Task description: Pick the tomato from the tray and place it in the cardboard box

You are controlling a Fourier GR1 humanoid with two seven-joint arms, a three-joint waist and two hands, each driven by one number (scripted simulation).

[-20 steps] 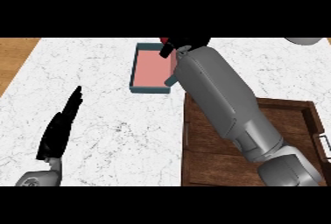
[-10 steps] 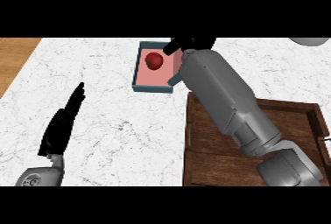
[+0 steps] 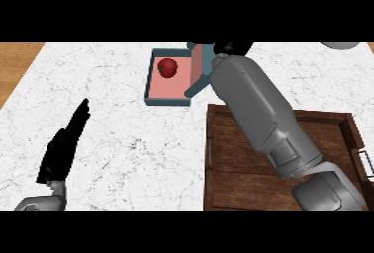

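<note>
The right forearm (image 3: 252,108) is covering the middle of the tray (image 3: 228,183); the right hand (image 3: 234,48) is showing only partly at the top.

The tomato (image 3: 168,67) lies in the box (image 3: 171,102), behind the tray (image 3: 235,179).

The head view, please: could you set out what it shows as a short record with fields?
tomato: red, lying inside the box
box: teal walls, pink floor, on the counter beyond the tray
tray: brown wood, no tomato visible on it, partly covered by the right forearm
left robot hand: open, held straight, at the view's left
right robot hand: by the box's far right corner, mostly hidden
counter: white marble
</note>
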